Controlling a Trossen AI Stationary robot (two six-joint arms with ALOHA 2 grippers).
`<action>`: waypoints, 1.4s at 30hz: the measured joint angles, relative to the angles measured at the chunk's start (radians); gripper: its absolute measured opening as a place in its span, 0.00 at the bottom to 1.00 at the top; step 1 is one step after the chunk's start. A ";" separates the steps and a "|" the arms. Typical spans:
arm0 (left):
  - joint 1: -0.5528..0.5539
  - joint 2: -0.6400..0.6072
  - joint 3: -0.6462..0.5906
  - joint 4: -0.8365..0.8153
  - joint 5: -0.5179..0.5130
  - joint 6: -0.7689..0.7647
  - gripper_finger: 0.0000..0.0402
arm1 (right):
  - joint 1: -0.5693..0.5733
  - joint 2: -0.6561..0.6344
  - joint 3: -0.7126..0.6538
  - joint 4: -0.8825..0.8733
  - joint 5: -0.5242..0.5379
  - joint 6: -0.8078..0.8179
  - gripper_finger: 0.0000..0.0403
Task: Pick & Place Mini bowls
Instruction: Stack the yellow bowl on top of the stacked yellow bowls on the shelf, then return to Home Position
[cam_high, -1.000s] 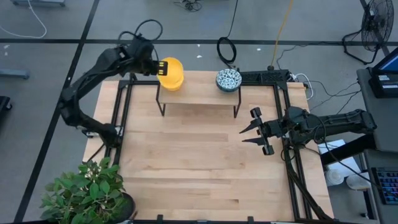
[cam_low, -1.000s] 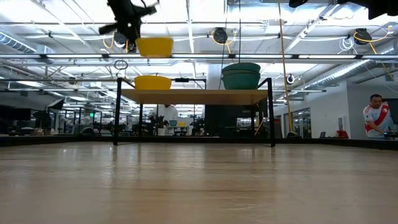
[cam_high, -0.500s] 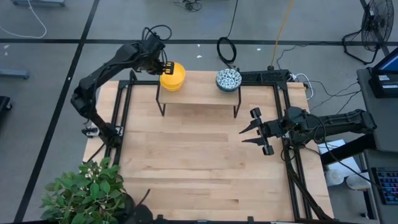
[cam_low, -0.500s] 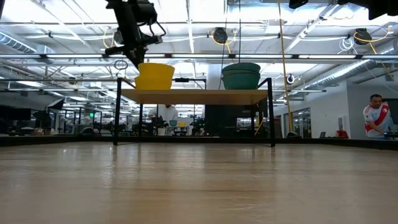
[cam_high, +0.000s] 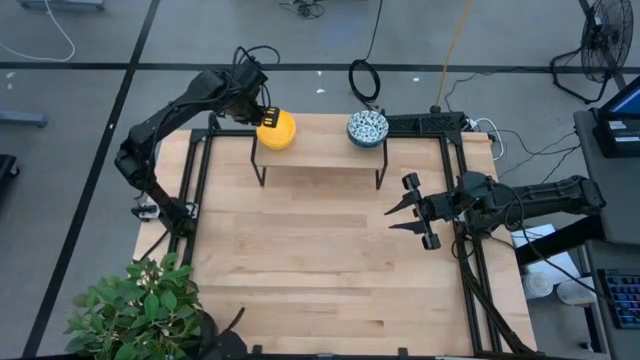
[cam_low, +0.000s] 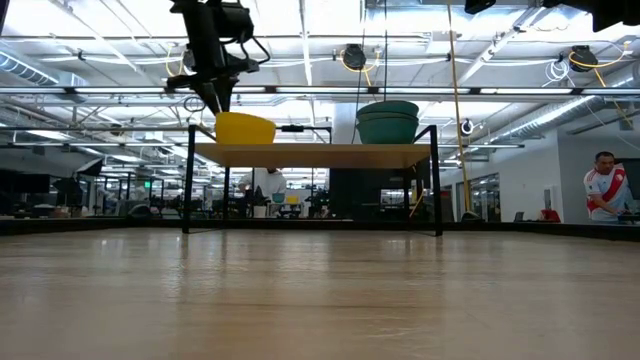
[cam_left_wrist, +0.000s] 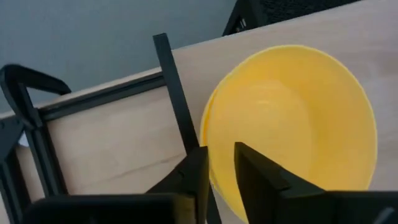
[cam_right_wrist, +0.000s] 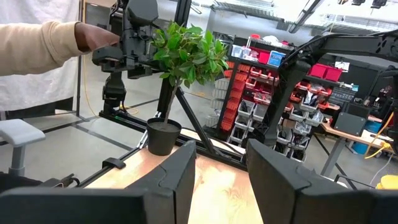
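A yellow mini bowl (cam_high: 279, 130) sits nested in another yellow one on the left end of a small raised shelf (cam_high: 320, 152); the low view shows this pair (cam_low: 245, 128) from the side. A stack of patterned mini bowls (cam_high: 368, 128) stands on the shelf's right end. My left gripper (cam_left_wrist: 221, 171) points down at the yellow bowl's left rim (cam_left_wrist: 210, 158), slightly open, one finger outside the rim and one inside. My right gripper (cam_high: 405, 211) hovers open over the table's right side, holding nothing.
The shelf stands on thin black legs (cam_high: 259, 165) at the table's far edge. A black frame (cam_high: 196, 170) runs along the table's sides. A potted plant (cam_high: 140, 305) fills the near left corner. A person's sleeve (cam_right_wrist: 37, 43) shows in the room beyond.
My left gripper has come down and toward the shelf with the yellow bowl. The bowl came onto the yellow bowl on the shelf, first sitting high, and has now sunk into it while the gripper stayed just above.
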 joint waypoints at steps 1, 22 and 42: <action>0.000 0.000 0.000 0.001 0.000 0.017 0.21 | 0.000 0.000 0.000 0.000 0.000 0.000 0.32; 0.014 -0.333 0.002 0.002 0.096 0.178 0.28 | 0.000 0.000 0.000 0.000 0.000 -0.011 0.32; 0.012 -0.872 0.001 -0.033 0.069 0.259 0.28 | 0.000 0.002 0.000 0.000 0.000 -0.009 0.32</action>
